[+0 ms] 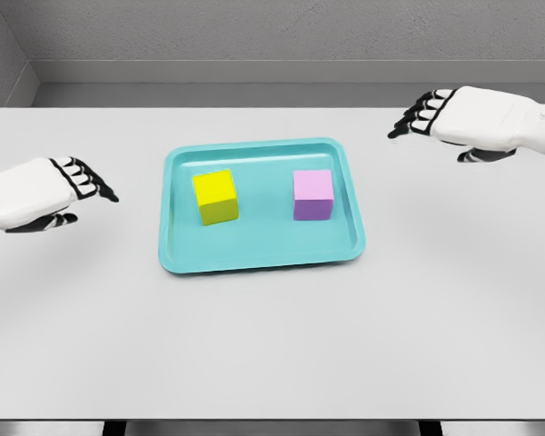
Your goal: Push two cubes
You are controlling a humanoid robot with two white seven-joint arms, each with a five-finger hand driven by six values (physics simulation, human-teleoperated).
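Observation:
A yellow cube [216, 196] and a pink-purple cube [312, 194] stand apart inside a teal tray [262, 255] at the table's middle, yellow on the left, purple on the right. My left hand [84, 184] hovers left of the tray, fingers extended toward it, holding nothing. Far right and farther back, my right hand [424, 115] floats above the table with its fingers spread, also holding nothing. Neither hand touches the tray or a cube.
The white table [272, 345] stretches around the tray, with its front edge near the bottom of the view. A grey wall runs behind the table's far edge.

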